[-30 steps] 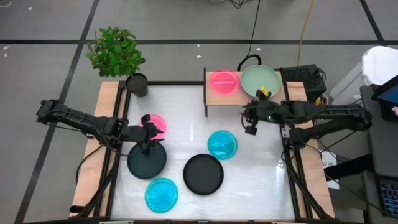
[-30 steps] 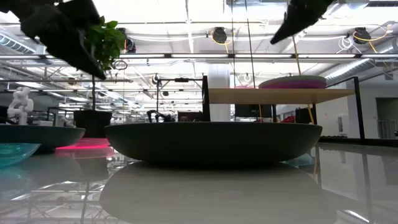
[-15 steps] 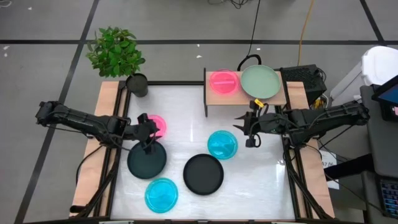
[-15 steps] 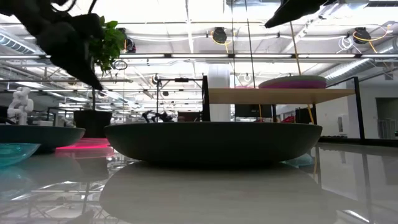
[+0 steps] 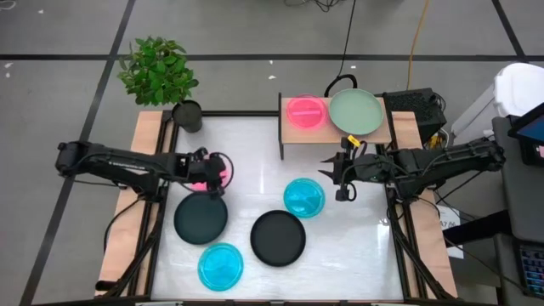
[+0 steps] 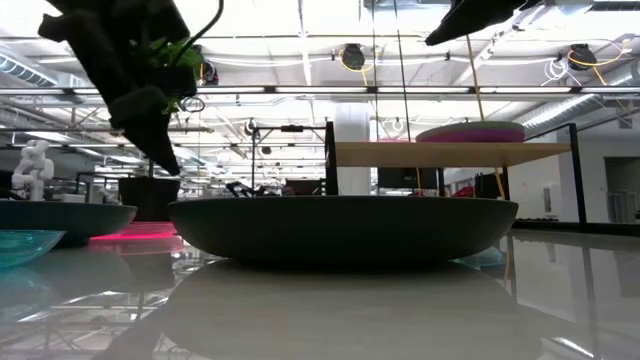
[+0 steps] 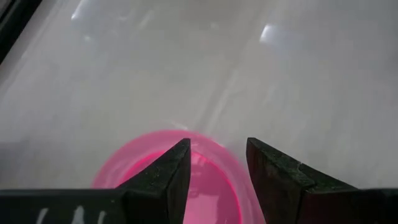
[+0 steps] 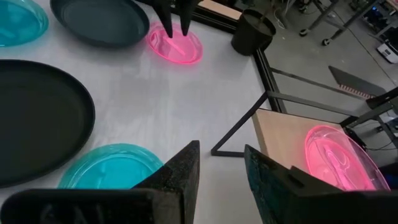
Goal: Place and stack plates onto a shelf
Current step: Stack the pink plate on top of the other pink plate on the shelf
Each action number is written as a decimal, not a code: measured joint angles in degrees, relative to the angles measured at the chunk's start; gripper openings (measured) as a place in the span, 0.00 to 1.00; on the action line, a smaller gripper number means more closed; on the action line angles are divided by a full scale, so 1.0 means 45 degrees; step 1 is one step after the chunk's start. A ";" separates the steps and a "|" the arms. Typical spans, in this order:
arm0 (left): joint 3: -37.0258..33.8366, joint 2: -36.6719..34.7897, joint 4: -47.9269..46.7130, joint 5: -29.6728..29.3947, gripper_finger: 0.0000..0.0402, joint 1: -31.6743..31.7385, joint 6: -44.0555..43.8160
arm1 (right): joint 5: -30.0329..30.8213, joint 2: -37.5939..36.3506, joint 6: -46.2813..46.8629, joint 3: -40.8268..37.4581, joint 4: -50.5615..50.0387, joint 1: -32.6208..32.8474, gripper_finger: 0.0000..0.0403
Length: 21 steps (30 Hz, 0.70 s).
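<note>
Our left gripper (image 5: 211, 170) hangs over the pink plate (image 5: 212, 172) lying flat near the table's left edge, its fingers (image 7: 163, 177) spread and empty, straddling the far rim. To do this well, we should lower until one finger sits inside the rim and one outside, then close squarely so the shallow plastic does not skid. The plate is round, so it has no long axis; it faces up. Our right gripper (image 5: 340, 174) waits in front of the shelf (image 5: 293, 136), higher than its board, spread, empty.
</note>
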 joint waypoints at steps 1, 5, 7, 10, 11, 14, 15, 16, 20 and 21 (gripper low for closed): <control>0.0083 0.0069 -0.0097 0.0010 0.40 0.0078 -0.0026 | 0.0004 0.0000 0.0000 0.0000 0.0000 0.0000 0.28; 0.0135 0.0216 -0.0211 0.0397 0.40 0.0266 0.0127 | 0.0013 0.0000 0.0065 0.0000 -0.0014 0.0000 0.28; 0.0135 0.0270 -0.0477 0.0518 0.40 0.0384 -0.0068 | 0.0013 0.0000 0.0186 0.0000 -0.0102 0.0000 0.28; 0.0135 0.0257 -0.1014 0.0490 0.40 0.0509 -0.0741 | 0.0013 0.0000 0.0376 0.0000 -0.0106 0.0000 0.28; 0.0135 0.0257 -0.1222 0.0422 0.40 0.0532 -0.0908 | 0.0013 0.0000 0.0405 0.0000 -0.0103 0.0000 0.28; 0.0135 0.0257 -0.1851 -0.0103 0.40 0.0666 -0.1010 | 0.0013 0.0000 0.0477 0.0000 -0.0102 0.0002 0.28; 0.0135 0.0257 -0.2062 -0.0270 0.40 0.0772 -0.1038 | 0.0008 0.0003 0.0649 0.0000 -0.0102 0.0017 0.28; 0.0135 0.0257 -0.2317 -0.0312 0.40 0.0901 -0.1115 | 0.0008 0.0000 0.0860 0.0000 -0.0100 0.0029 0.28; 0.0135 0.0249 -0.3269 -0.0327 0.40 0.1255 -0.1221 | -0.0016 0.0005 0.1449 0.0000 -0.0097 0.0029 0.28; 0.0130 0.0245 -0.3419 -0.0327 0.40 0.1283 -0.1184 | -0.0016 0.0005 0.1505 0.0000 -0.0092 0.0029 0.28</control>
